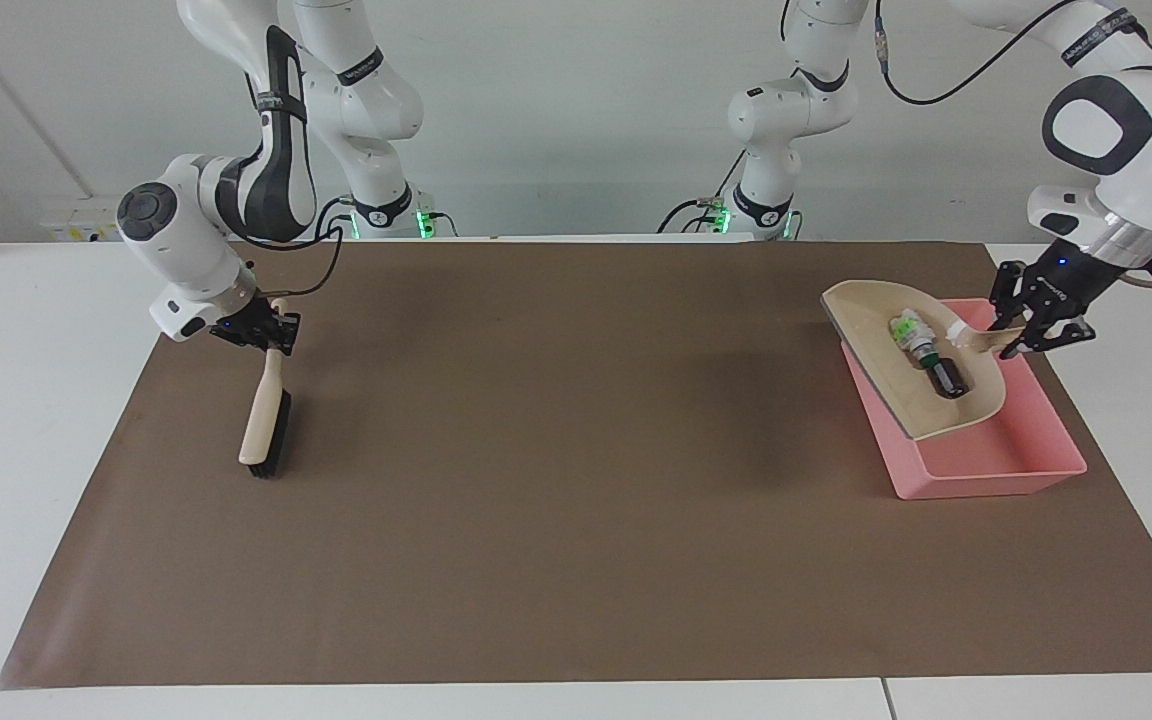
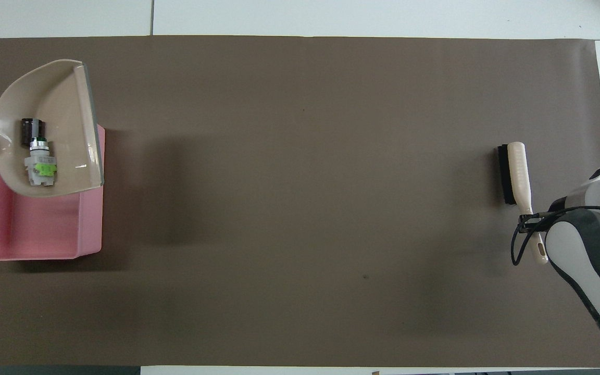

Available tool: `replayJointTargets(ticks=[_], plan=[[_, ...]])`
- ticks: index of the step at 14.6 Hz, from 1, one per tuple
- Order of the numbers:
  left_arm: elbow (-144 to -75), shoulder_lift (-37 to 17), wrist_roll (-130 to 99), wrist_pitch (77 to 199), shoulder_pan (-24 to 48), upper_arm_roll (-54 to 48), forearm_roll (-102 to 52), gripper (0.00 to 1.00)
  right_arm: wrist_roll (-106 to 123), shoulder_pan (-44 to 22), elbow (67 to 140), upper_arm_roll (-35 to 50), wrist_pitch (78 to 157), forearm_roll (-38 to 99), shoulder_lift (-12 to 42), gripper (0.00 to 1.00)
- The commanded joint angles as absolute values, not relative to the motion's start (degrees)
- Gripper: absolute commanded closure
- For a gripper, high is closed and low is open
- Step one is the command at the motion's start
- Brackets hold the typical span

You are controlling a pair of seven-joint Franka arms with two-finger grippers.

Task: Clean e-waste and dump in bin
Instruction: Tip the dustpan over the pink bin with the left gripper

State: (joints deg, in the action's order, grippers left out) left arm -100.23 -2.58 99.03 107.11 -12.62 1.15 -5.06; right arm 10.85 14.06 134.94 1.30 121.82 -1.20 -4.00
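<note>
Left hand [image 1: 1036,330] clamped on handle of beige plastic dustpan [image 1: 891,375], raised over shallow pink plastic bin [image 1: 1036,470]. White green-tipped component [image 1: 908,333] and dark brown cylinder [image 1: 946,377] lie in pan. Risk: tipping toward mat-side lip spills bits onto brown mat [image 1: 576,500] on tabletop. Right hand [image 1: 261,333] grips beige black-bristled brush [image 1: 266,425], waiting.

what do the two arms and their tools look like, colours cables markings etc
Both arms are glossy white with rounded dark grey joint caps and black bands bearing small white lettering. Loose black cables run along them. The left tool and right tool are black, each showing a small blue light. Green lights glow at the bases.
</note>
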Motion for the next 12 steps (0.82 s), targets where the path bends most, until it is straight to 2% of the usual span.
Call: replayJointTargets(ticks=[1,6,8,9,10,12], plan=[[-95.72,-5.27,103.96,105.47,-14.23,0.62,2.08,1.00,12.22,15.82,136.49,2.02,122.78,-2.89,-5.98,0.99],[-96.06,-5.71,103.10,108.01,-16.17,3.16,10.96,1.00,13.09,16.00,139.57,2.11,125.32,-5.80,-7.03,0.98],[-97.46,-5.45,98.12,108.46,-16.17,3.16,18.33,1.00,13.01,16.00,139.66,2.11,125.68,-5.80,-7.03,0.94],[-98.17,-5.28,96.00,108.89,-16.08,3.08,22.55,1.00,13.01,16.00,139.75,2.11,125.68,-5.80,-7.03,0.87],[-99.04,-5.01,95.45,110.29,-16.00,3.08,24.85,1.00,13.09,16.00,140.09,2.11,125.68,-5.80,-7.12,0.75],[-102.38,-4.05,95.71,116.07,-16.08,3.16,26.80,1.00,13.27,16.00,140.54,2.11,125.25,-5.80,-7.64,0.31]])
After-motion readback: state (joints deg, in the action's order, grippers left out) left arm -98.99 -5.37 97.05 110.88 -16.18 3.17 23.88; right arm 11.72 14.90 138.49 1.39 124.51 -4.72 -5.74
